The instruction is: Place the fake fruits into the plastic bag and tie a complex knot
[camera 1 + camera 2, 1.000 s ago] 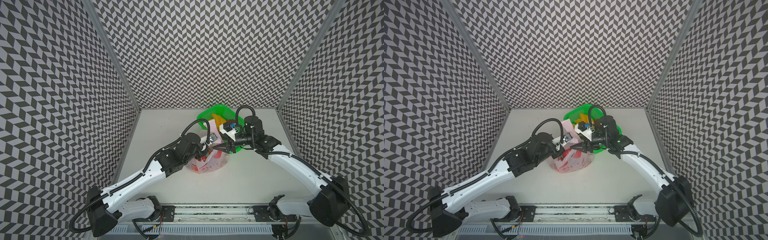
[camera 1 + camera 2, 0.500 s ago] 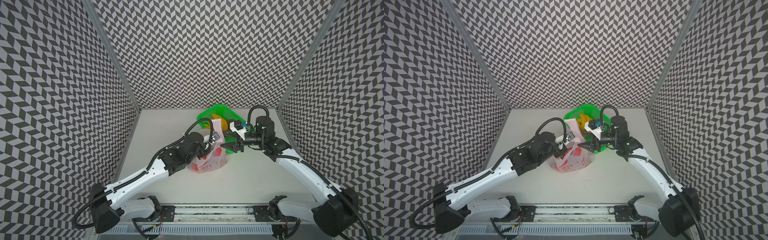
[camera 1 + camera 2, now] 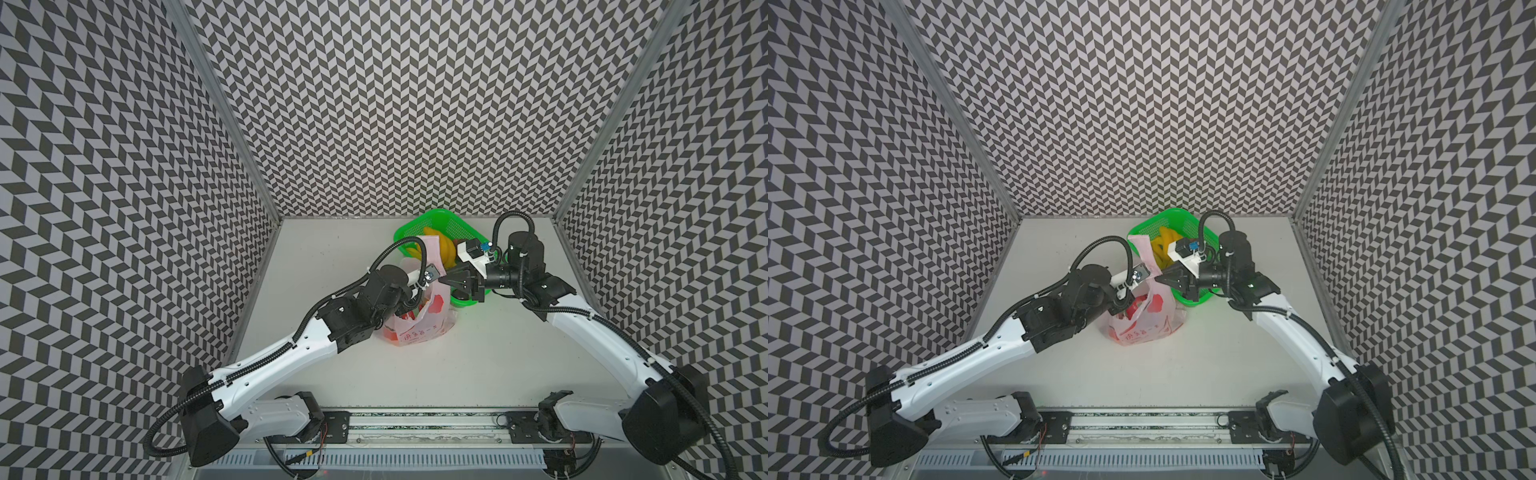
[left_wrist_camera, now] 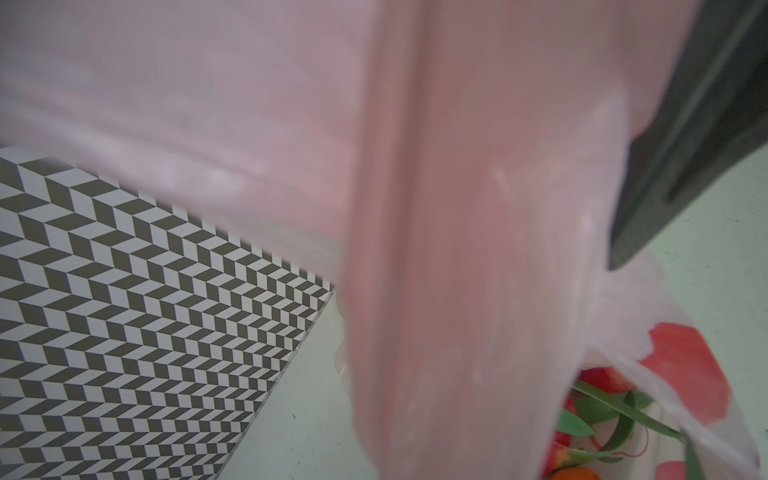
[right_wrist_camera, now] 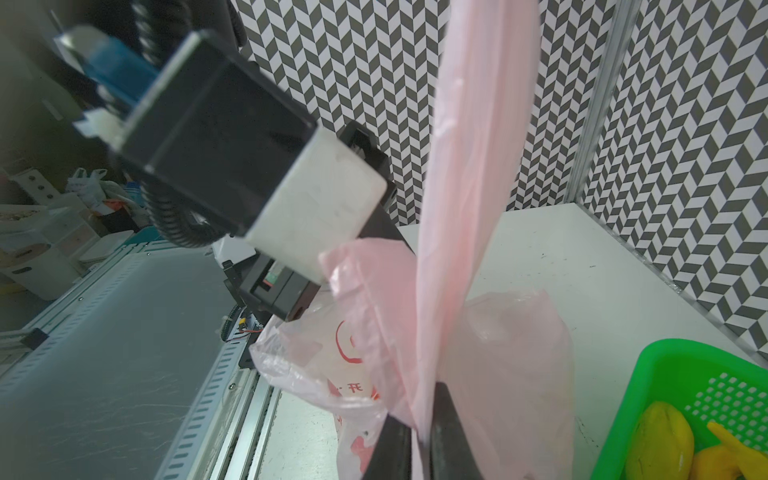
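right end effector [image 5: 419,444]: clamped on the plastic bag [image 3: 419,328]'s upright handle strip [image 5: 469,166] | left end effector [image 3: 407,305]: closed tight at the bag mouth | I see fake fruits [image 4: 602,380] inside, right under it

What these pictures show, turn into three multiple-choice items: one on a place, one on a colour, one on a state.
1. In a top view, where does the mesh basket stand relative to the plastic bag?
A. Behind it, toward the back wall.
B. In front of it, nearer the camera.
C. Far off to the left.

2. What colour is the basket?
A. Blue.
B. Green.
C. White.

3. The fingers of the right gripper are:
A. Wide open over bare table.
B. Shut on a banana.
C. Shut on the bag's pink handle strip.

Answers:
1 A: the basket lies beyond the bag in both top views.
2 B: its rim and mesh are bright green.
3 C: the right wrist view shows the strip pinched between them.
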`<state>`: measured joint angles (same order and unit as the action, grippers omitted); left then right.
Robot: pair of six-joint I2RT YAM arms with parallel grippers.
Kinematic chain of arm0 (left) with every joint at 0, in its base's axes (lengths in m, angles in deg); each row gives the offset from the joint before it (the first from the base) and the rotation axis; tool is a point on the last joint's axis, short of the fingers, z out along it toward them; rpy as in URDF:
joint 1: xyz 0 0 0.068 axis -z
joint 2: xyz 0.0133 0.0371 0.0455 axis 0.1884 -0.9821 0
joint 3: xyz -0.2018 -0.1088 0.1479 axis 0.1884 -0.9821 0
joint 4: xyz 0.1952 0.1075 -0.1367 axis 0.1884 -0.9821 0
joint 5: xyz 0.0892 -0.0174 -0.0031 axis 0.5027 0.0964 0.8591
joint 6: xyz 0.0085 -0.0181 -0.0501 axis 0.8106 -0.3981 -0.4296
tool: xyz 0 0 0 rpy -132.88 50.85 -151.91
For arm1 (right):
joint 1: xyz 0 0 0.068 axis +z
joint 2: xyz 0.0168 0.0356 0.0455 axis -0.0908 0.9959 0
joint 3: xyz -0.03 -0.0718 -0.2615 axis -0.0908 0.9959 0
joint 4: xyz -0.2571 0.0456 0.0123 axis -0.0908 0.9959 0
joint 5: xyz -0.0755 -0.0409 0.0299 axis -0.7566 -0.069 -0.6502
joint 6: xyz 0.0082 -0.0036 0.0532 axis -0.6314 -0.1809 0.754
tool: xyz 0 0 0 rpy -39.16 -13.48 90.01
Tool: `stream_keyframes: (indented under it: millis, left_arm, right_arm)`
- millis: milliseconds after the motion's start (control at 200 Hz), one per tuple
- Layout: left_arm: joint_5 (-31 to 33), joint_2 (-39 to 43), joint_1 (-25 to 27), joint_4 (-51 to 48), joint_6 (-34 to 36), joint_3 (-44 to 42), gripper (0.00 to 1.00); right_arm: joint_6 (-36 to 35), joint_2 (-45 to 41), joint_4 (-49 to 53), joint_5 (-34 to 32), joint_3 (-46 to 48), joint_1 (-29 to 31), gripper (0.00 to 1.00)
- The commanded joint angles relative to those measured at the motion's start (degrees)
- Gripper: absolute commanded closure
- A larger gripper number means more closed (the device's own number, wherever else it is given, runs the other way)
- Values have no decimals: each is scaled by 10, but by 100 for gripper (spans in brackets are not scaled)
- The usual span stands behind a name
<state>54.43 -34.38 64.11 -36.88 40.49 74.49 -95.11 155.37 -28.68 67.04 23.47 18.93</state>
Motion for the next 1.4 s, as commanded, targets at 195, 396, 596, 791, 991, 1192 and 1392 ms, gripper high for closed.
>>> stream_keyframes:
  millis: [195,396,596,791,991,1192,1392]
  left_arm:
    - [22,5,6,20,11,27,100]
    - [34,-7,10,17,14,35,100]
    - [45,-13,16,19,15,38,100]
    - [57,-23,19,14,15,40,100]
    - [58,-29,20,15,13,41,100]
    - [57,-29,22,13,15,42,100]
    - [52,-27,22,16,15,42,100]
  right_arm:
    - [-24,6,-21,2,7,9,77]
    - [-19,6,-28,5,6,10,74]
    - [-7,3,-40,19,2,15,64]
    - [12,-7,-51,25,2,19,59]
    - [26,-17,-65,31,8,19,48]
    - [51,-9,-81,36,0,20,55]
    - [51,1,-78,24,-3,21,73]
